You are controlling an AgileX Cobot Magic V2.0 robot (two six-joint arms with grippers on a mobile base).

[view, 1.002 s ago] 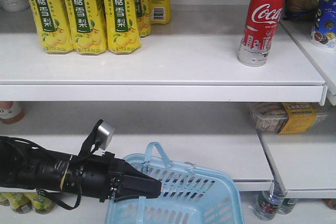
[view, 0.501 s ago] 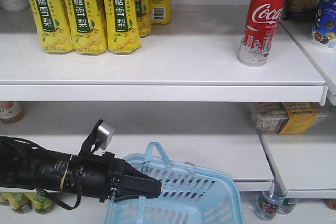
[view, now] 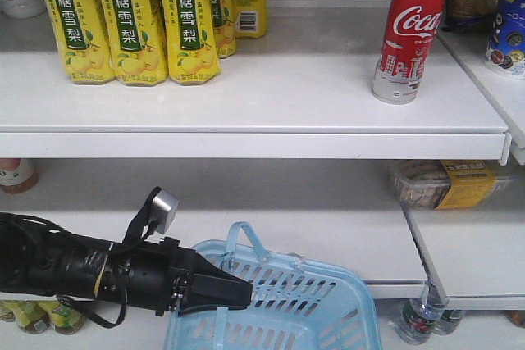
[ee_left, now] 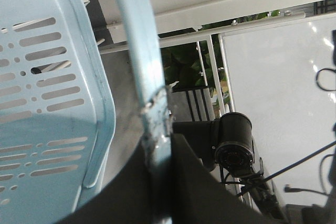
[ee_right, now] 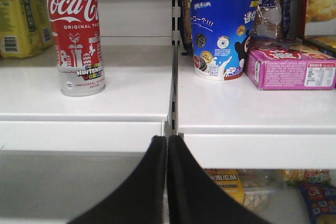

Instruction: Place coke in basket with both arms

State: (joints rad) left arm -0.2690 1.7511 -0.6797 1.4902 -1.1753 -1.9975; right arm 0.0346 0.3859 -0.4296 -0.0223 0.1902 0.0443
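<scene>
**Coke on upper worktop, basket in left gripper**

Coke stands upright at 1 o'clock in the front view, red with white script, with nothing touching it. Yellow drinks stand well apart from the Coke at 11 o'clock on the same worktop. In the right wrist view a blue cup and a pink box sit at its 3 o'clock. Right gripper lies at 6 o'clock there, below the worktop edge, jaws pressed together and empty. Basket is at 6 o'clock in the front view. Left gripper is clamped tight on its handle.
</scene>
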